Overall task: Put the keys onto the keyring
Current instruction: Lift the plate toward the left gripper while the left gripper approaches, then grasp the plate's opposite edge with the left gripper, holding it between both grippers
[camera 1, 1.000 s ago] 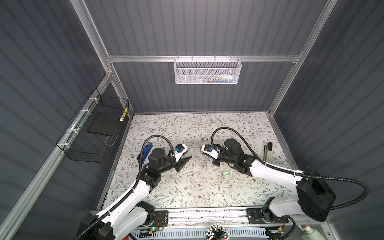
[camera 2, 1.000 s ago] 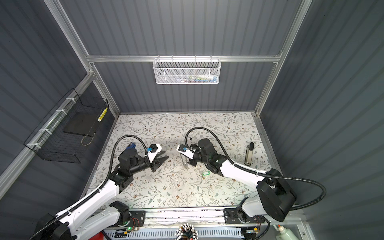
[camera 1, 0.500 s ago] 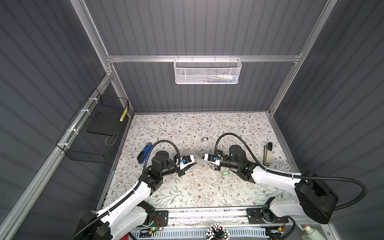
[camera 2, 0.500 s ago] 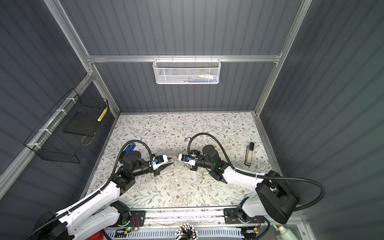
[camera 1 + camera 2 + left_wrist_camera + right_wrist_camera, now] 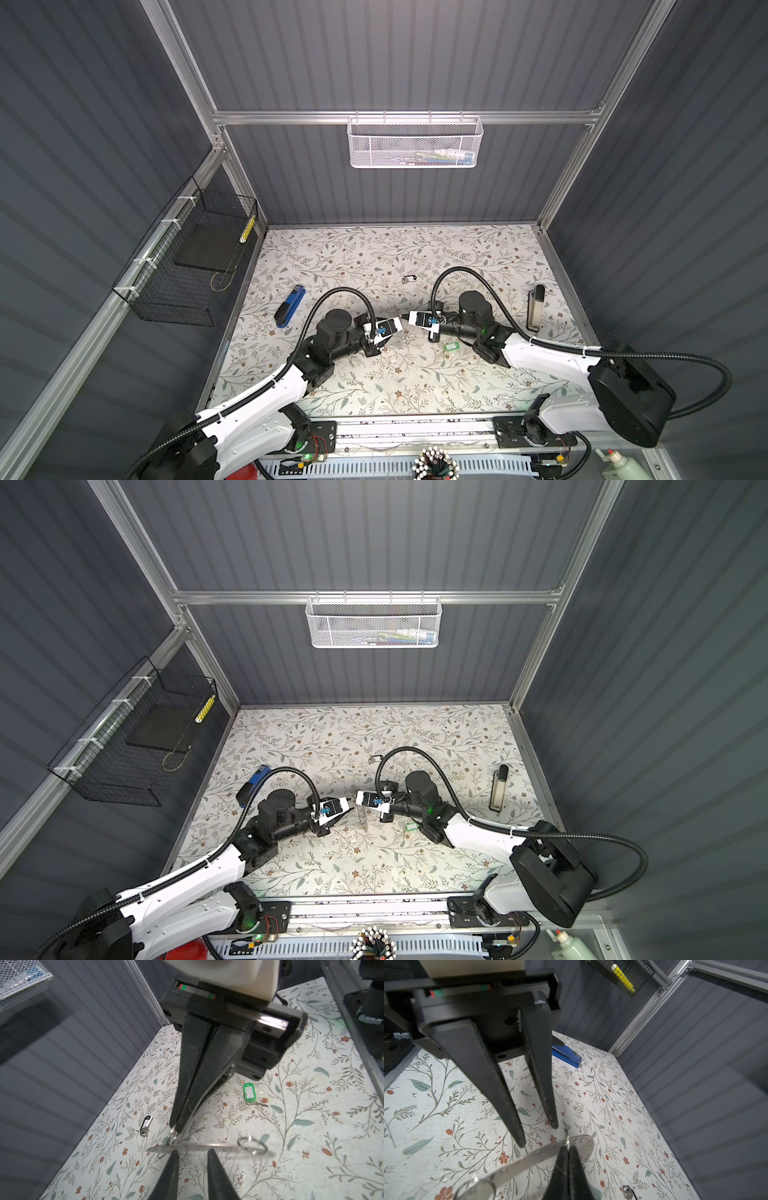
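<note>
The right claw (image 5: 176, 1127) pinches the keyring (image 5: 218, 1148) in the left wrist view; the right wrist view shows the left claw (image 5: 538, 1136) spread at its rim; in a top view, the black-tagged key (image 5: 409, 279) at twelve o'clock from it and the green-tagged key (image 5: 451, 346) at four lie loose, neither threaded yet.

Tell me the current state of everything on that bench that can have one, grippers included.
keyring: held up at its rim, no key on it.
right gripper: shut on the keyring.
left gripper: open, fingertips at the keyring.
green-tagged key: lying loose on the table.
black-headed key: lying loose on the table.
blue stapler: closed, lying on the table.
</note>
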Tool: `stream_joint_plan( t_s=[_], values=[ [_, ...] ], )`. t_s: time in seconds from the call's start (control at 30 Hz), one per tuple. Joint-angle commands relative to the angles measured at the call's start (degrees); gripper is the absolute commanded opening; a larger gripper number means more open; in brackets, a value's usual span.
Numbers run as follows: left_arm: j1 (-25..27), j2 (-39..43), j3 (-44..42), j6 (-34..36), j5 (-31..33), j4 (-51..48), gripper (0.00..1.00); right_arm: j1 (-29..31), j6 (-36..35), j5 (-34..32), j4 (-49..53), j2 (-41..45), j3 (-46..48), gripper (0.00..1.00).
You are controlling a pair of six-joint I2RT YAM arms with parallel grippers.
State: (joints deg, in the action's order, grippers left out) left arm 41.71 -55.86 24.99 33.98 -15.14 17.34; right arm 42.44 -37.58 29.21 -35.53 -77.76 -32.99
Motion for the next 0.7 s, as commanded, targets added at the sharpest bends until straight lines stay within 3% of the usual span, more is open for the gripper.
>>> stream_joint_plan(
  t_s=[0.0, 0.37, 0.67],
  values=[
    [0.63, -0.50, 0.67, 0.34, 4.84, -0.64, 0.24, 0.37, -0.54, 1.80, -0.73, -0.62, -0.06, 0.00],
    [1.44, -1.26, 0.32, 0.72, 5.31, 0.50, 0.26, 1.03, -2.47, 2.24, 2.39, -0.89, -0.65, 0.00],
    [1.88, -2.32, 0.41, 1.07, 2.82, 2.20, 0.18, 1.43, -2.85, 2.52, 3.27, -0.99, -1.11, 0.00]
  ],
)
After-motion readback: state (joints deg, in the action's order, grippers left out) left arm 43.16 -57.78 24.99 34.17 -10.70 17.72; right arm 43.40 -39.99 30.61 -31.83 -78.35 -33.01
